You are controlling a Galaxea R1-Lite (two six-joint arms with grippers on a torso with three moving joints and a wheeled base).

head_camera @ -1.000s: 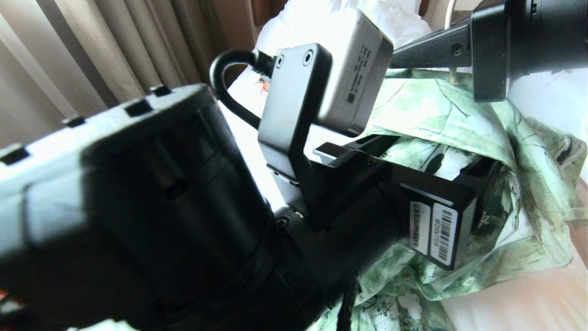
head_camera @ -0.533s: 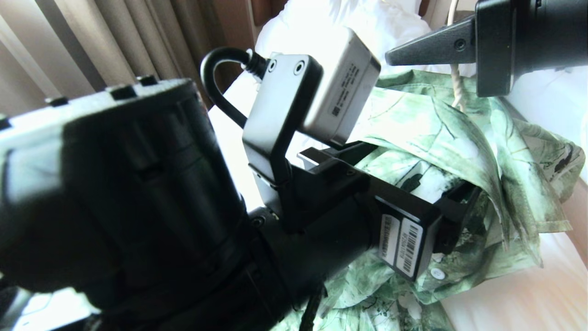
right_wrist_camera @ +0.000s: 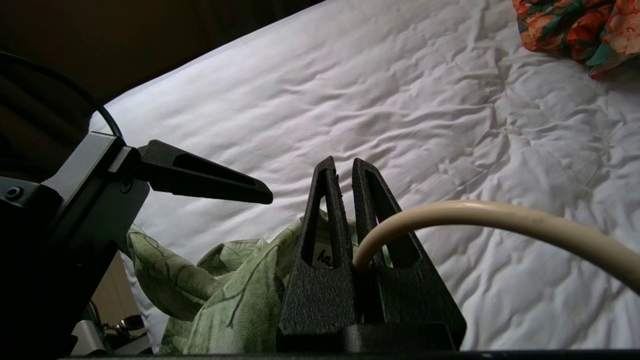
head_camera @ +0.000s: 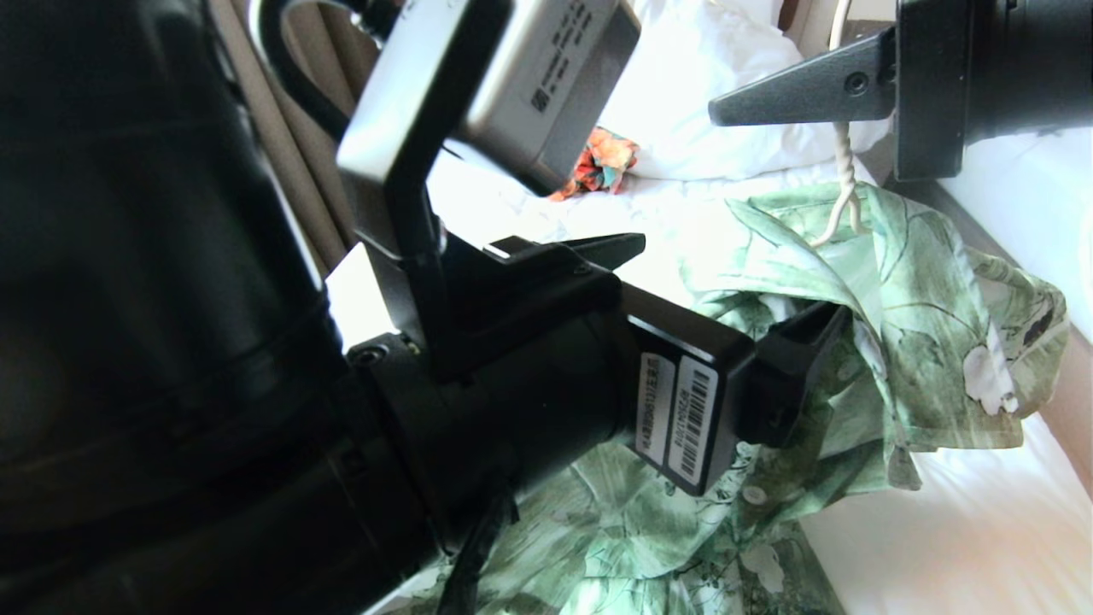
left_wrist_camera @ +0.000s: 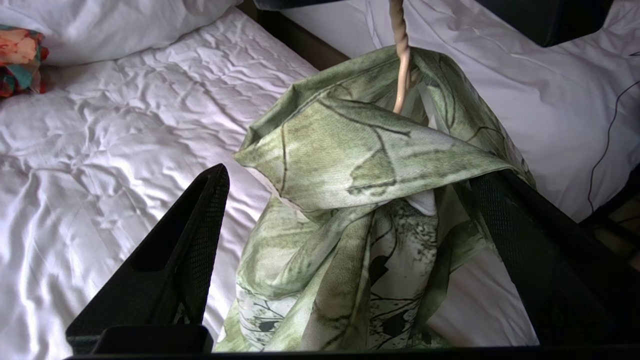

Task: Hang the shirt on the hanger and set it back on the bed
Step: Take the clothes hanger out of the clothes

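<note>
In the head view the left gripper (head_camera: 726, 307), barcode stickers on its body with print too small to read, reaches into the shirt (head_camera: 905, 333) on the bed (head_camera: 939, 530). The left wrist view shows its fingers (left_wrist_camera: 200, 225) spread wide around the draped shirt. In the right wrist view the right gripper (right_wrist_camera: 345, 167) is pinched on the hanger (right_wrist_camera: 490, 217); a label between its fingers perhaps reads "ha".

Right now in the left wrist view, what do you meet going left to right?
Orange floral garment at the edge → wrinkled white bed sheet → green leaf-print shirt hanging from the cream-white wire hanger → white bedding on the far side.
</note>
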